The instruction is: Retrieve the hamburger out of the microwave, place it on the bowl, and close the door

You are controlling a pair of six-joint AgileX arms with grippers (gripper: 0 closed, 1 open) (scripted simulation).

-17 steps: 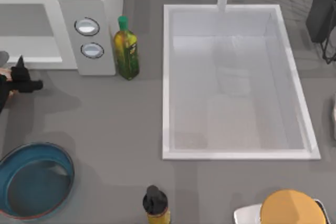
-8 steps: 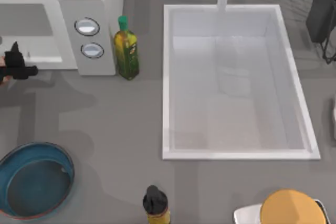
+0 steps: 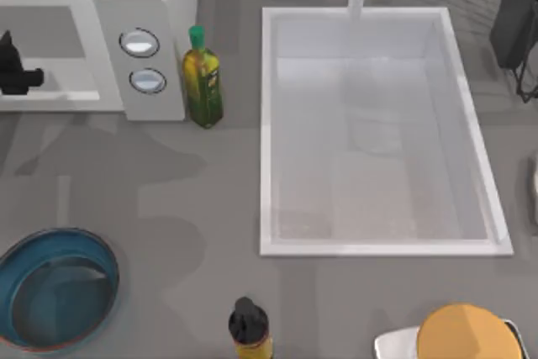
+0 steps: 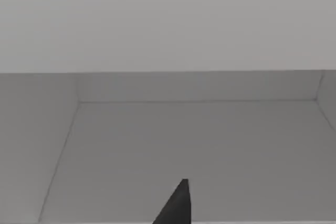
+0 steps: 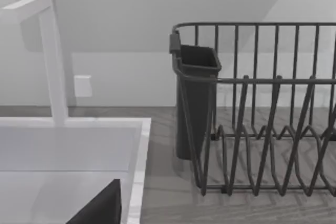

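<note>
Overhead, grey counter point(image 3: 210, 199) with white sink point(image 3: 267, 140), left end effector point(image 3: 17, 73) (grip unclear) at microwave point(image 3: 151, 6).

My left gripper point(image 3: 12, 73) sits at the microwave point(image 3: 143, 6) mouth; left wrist view shows the grey cavity floor point(image 4: 189, 145) bare, walls both sides. Knob panel point(image 3: 143, 60) bounds the opening on the right, green-capped bottle point(image 3: 202, 81) just beside it. Open grey table point(image 3: 168, 199) runs from the microwave down to the bowl point(image 3: 55, 287). Sink point(image 3: 378, 132) takes the middle; dark-capped bottle point(image 3: 250, 325) at the front edge.
</note>
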